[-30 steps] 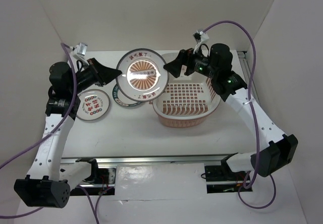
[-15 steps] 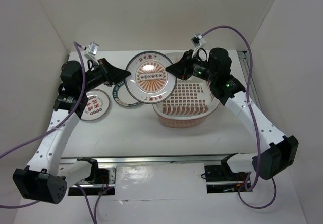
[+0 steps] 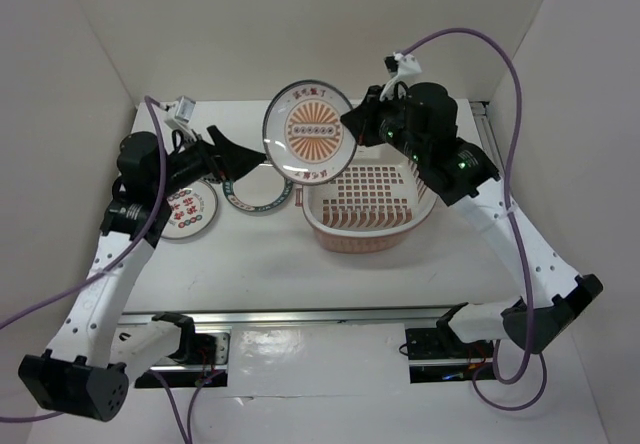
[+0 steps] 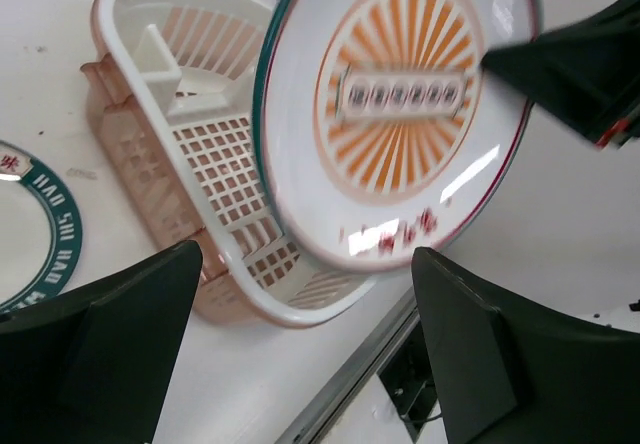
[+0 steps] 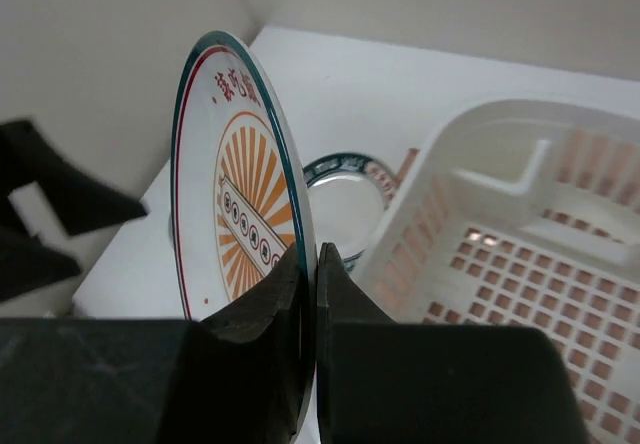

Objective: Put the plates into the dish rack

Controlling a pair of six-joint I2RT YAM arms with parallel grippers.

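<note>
The sunburst plate [image 3: 308,131] hangs tilted on edge in the air at the dish rack's far left corner, and my right gripper [image 3: 349,125] is shut on its right rim. From the right wrist, the fingers pinch the rim of that plate [image 5: 232,204] edge-on at my right gripper [image 5: 310,264]. My left gripper [image 3: 246,155] stands open just left of the plate, apart from it; in its own view the plate [image 4: 400,114] floats beyond the wide left gripper [image 4: 305,349]. The pink-and-cream dish rack [image 3: 368,226] holds no plates. The blue-green rimmed plate [image 3: 256,199] and the red-character plate [image 3: 188,210] lie flat on the table.
White walls close in the table at the back and both sides. A metal rail [image 3: 330,314] runs along the near edge by the arm bases. Purple cables [image 3: 480,39] loop above both arms.
My left gripper has opened and let go of the sunburst plate. My right gripper has shut on the plate's rim and raised it a little.
</note>
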